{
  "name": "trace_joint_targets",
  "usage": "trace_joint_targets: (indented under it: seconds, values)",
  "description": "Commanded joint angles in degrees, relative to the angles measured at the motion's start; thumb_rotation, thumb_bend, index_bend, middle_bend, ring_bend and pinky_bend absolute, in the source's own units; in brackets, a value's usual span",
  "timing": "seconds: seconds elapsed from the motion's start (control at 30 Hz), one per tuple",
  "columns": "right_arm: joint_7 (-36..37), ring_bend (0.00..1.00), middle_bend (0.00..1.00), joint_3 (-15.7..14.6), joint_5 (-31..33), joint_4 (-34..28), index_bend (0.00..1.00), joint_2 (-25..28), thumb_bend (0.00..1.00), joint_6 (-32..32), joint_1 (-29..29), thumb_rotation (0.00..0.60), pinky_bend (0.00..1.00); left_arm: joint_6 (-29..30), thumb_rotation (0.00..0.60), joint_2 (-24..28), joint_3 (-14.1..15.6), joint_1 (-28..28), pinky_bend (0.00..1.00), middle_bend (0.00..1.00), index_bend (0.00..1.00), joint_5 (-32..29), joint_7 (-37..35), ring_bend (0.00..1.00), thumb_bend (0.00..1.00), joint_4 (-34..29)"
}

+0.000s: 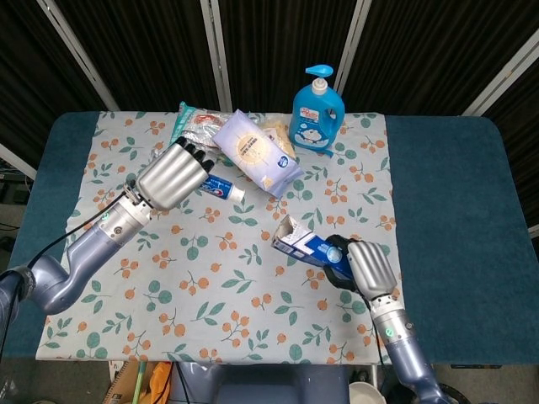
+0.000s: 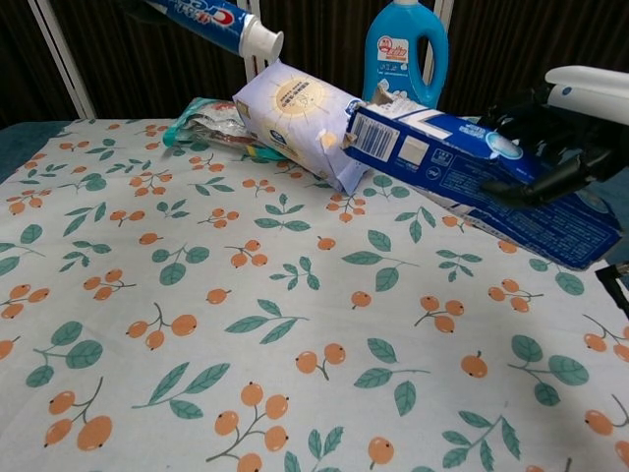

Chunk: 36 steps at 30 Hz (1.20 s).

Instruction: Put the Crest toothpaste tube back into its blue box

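Above the cloth, left hand [image 1: 173, 174] holding toothpaste tube [image 1: 221, 185] cap rightward, right hand [image 1: 364, 268] gripping blue box [image 1: 305, 247].

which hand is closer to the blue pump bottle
Left. The left hand, holding the toothpaste tube, is raised up-table, well left of the bottle. The right hand, holding the box, sits nearer the front edge.

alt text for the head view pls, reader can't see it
Over a floral tablecloth, the left hand holds a Crest toothpaste tube in the air while the right hand holds the blue box, open end toward the tube. A wipes pack, snack bags and blue pump bottle sit behind.
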Motion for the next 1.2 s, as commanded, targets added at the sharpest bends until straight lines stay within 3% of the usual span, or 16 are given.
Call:
trace_joint_targets:
  seconds: [0.03,0.23,0.5,1.2]
  values:
    - [-0.04,0.62,0.64,2.17,2.47,-0.73,0.58,-1.81,0.41,1.03,0.97,0.6,0.54,-0.56,0.6,-0.33,-0.9,-1.02,0.62,0.68,0.64,-0.05,-0.31,0.63,0.57,-0.24]
    - [2.75,0.62,0.64,5.53,7.15,-2.55,0.58,-3.13,0.41,2.1,1.44,0.6,0.54,-1.69,0.6,-1.99,-1.42,-2.68,0.62,0.68,0.64,0.22,0.33,0.63,0.57,-0.43]
    - [6.21,0.62,0.64,6.45,8.35,-2.95,0.58,-2.04,0.41,1.88,0.95,0.6,0.54,-2.83,0.6,-3.21,-1.56,-3.53,0.62,0.68,0.64,-1.0,1.65,0.63,0.56,-1.0]
    - [10.71,0.62,0.64,3.54,2.94,-5.5,0.58,1.27,0.41,0.01,-0.16,0.6,0.54,-2.76,0.6,-3.7,-3.11,-6.99,0.62,0.68,0.64,2.17,2.3,0.62,0.56,0.4]
